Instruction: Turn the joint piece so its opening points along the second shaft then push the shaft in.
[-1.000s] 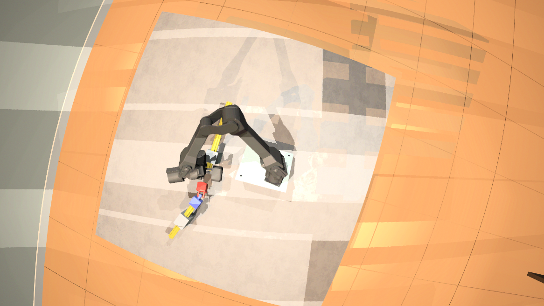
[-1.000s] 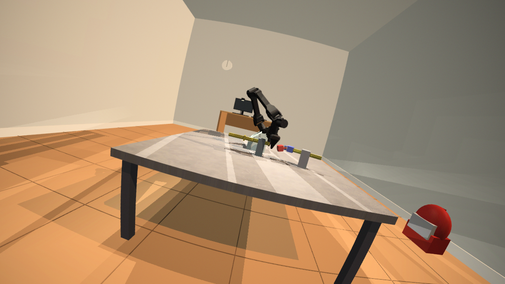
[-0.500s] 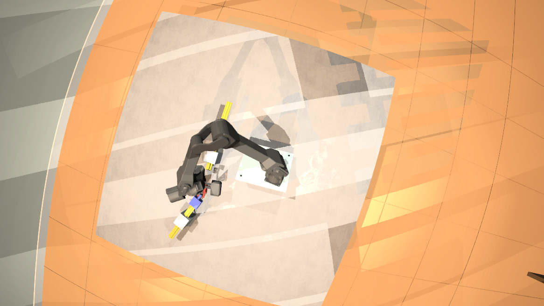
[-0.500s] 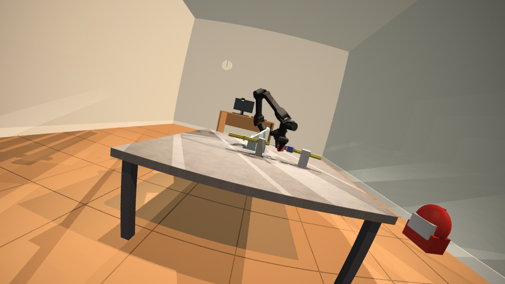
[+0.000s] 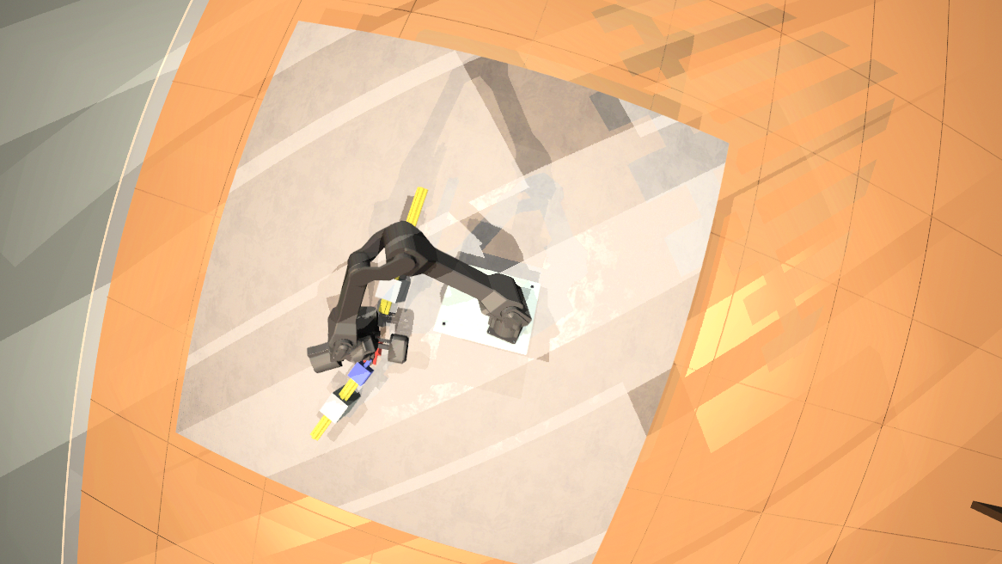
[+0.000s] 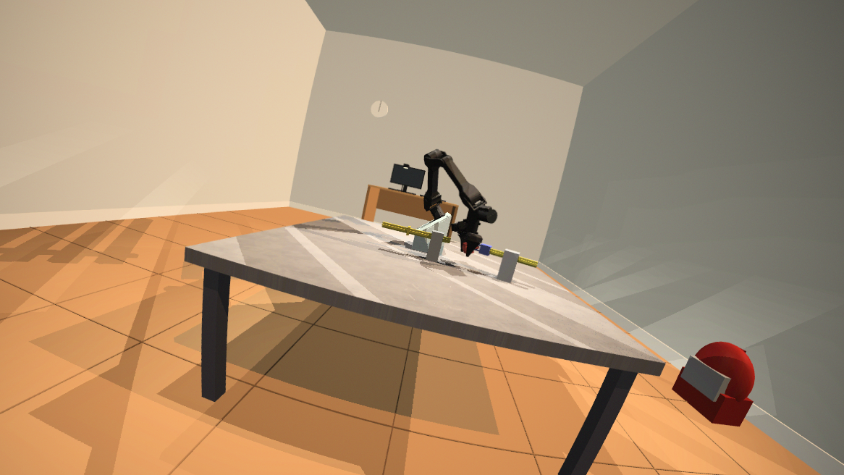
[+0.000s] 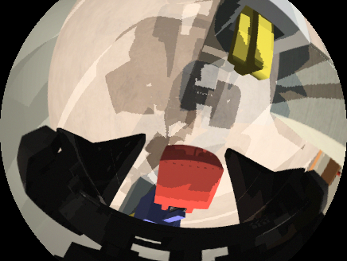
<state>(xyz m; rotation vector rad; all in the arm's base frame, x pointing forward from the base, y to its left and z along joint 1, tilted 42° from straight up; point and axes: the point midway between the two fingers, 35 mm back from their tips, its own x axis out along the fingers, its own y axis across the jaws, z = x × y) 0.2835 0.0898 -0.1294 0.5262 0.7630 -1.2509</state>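
Observation:
The red square joint piece (image 5: pixel 376 356) (image 6: pixel 464 247) (image 7: pixel 189 181) hangs by its hinges on the blue piece (image 5: pixel 360 372) (image 6: pixel 485 249) (image 7: pixel 153 204) at the end of the first yellow shaft (image 5: pixel 320 426) (image 6: pixel 527 260). My gripper (image 7: pixel 187 146) (image 6: pixel 469 253) is open, its two black fingers on either side of the red piece, with gaps visible in the wrist view. The second yellow shaft (image 5: pixel 418 203) (image 6: pixel 394 226) (image 7: pixel 263 44) ends short of the red piece. Its opening's exact direction cannot be told; the fingers partly hide the piece in the top and exterior views.
The first shaft's block (image 5: pixel 333 407) (image 6: pixel 508 266) stands beyond the blue piece. The second shaft's block (image 5: pixel 390 290) (image 6: pixel 435 247) (image 7: pixel 295 15) stands near the gripper. The arm's white base plate (image 5: pixel 462 329) is beside them on the table (image 5: pixel 490 456) (image 6: pixel 354 283).

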